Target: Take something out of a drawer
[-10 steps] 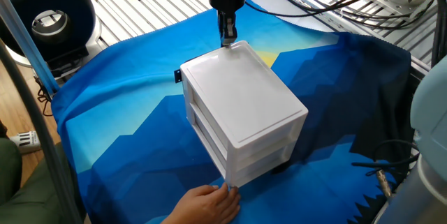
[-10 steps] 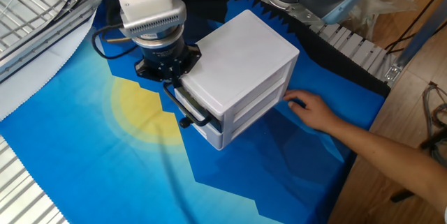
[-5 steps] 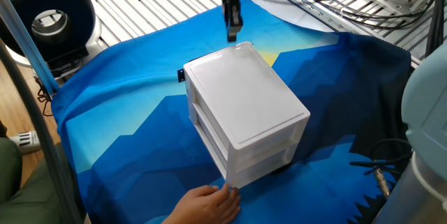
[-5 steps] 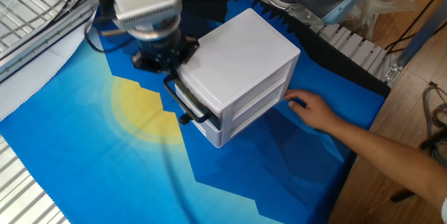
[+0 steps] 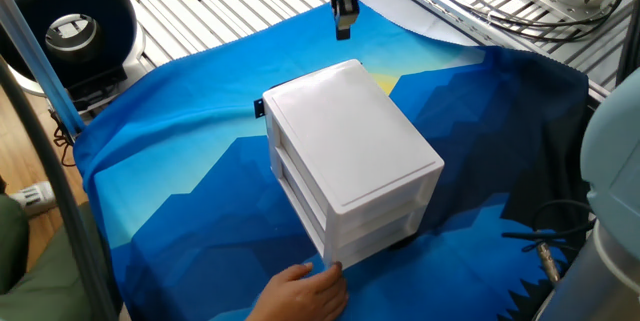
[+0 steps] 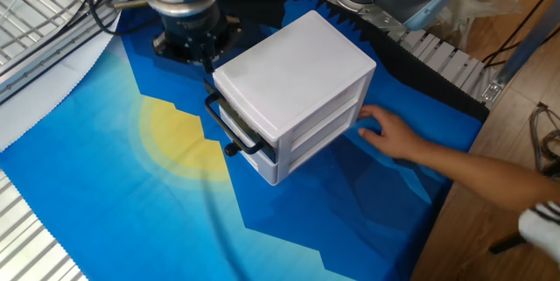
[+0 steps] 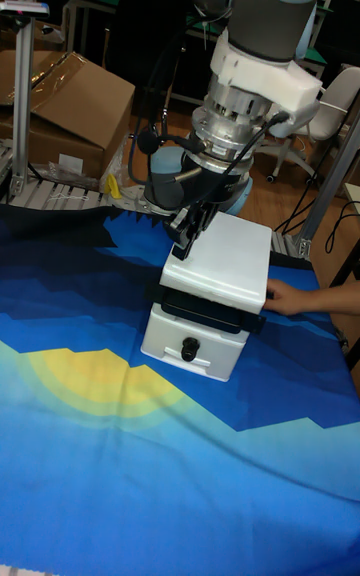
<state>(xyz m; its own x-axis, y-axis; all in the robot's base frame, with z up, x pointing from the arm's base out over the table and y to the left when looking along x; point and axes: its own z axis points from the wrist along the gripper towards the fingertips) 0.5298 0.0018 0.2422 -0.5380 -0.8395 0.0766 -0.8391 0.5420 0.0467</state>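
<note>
One small white plastic cabinet (image 5: 350, 156) stood on the blue cloth with a yellow sun printed on it (image 6: 131, 176), its black-handled drawer fronts turned toward the sun. A person's bare hand (image 6: 394, 134) pressed against the cabinet's rear lower corner, probably to brace it so that it would not slide when a drawer was pulled. The shallow white top drawer (image 7: 205, 310) looked shut or very nearly so, its black handle (image 6: 229, 128) running along the front edge.

The robot's black two-finger gripper (image 5: 343, 11) hung above the cloth just beyond the cabinet's front, clear of the handle and higher than the cabinet top. Its fingers looked close together with nothing between them, though how far they were parted could not be told. No tan cube showed in any view; it was presumably inside the drawer, below and behind the gripper, hidden by the white lid.
</note>
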